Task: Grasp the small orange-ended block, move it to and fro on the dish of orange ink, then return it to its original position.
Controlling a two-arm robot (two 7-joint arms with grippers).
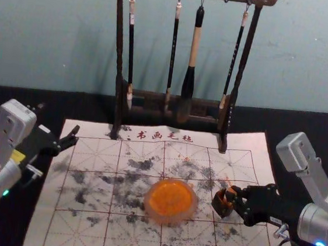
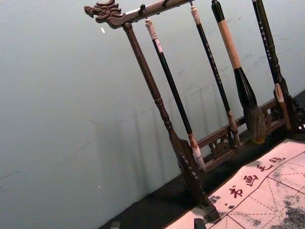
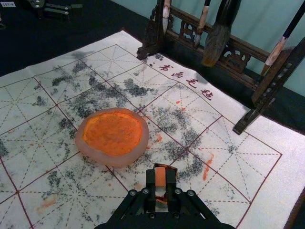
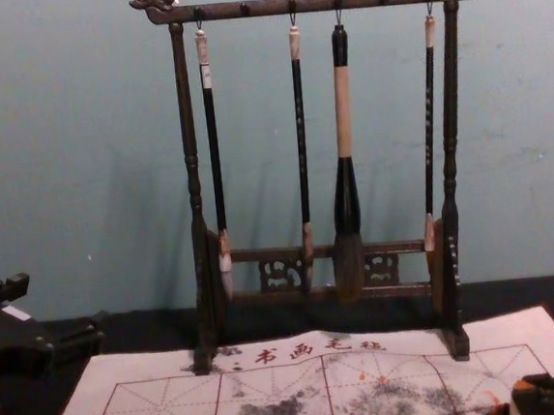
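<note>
Head view: my right tool (image 1: 231, 196) is just right of the ink dish (image 1: 171, 200) — fingers closed on the orange-ended block (image 3: 160, 177), gripping it. Left tool (image 1: 55, 124) parked left of the dish, farther back — spread wide, holding nothing.
</note>
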